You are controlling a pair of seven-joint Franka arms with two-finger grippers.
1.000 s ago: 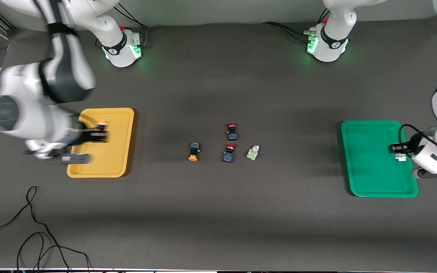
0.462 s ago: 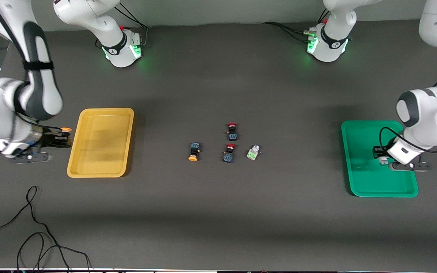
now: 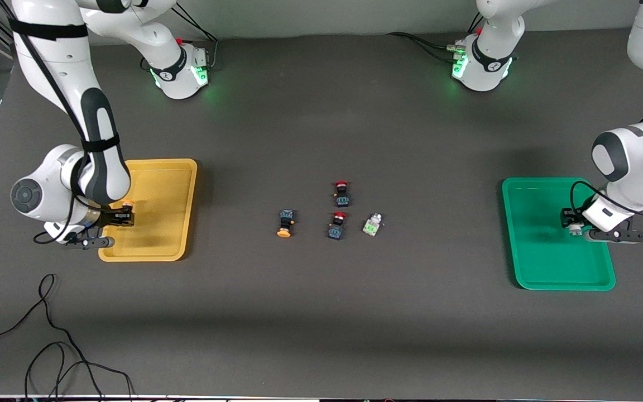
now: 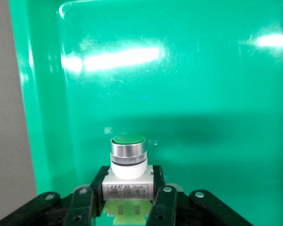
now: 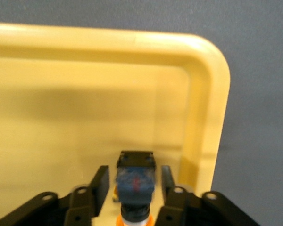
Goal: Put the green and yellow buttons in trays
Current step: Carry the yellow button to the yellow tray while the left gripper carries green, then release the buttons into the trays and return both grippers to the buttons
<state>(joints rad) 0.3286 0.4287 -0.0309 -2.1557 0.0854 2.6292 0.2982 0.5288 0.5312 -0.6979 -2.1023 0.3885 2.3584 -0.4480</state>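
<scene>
My right gripper is low over the yellow tray, at its edge toward the right arm's end of the table. It is open. A dark yellow-capped button sits between its fingers with a small gap on each side; the cap shows in the front view. My left gripper is low over the green tray, shut on a whitish green-capped button. One yellow button and one green button lie mid-table.
Two red-capped switches lie between the loose yellow and green buttons. Black cables trail at the table corner nearest the camera, at the right arm's end. The yellow tray's rim is close beside my right gripper.
My right gripper moved from outside the yellow tray's edge to over the tray, and gaps now show beside its button. My left gripper shifted slightly over the green tray with its button.
</scene>
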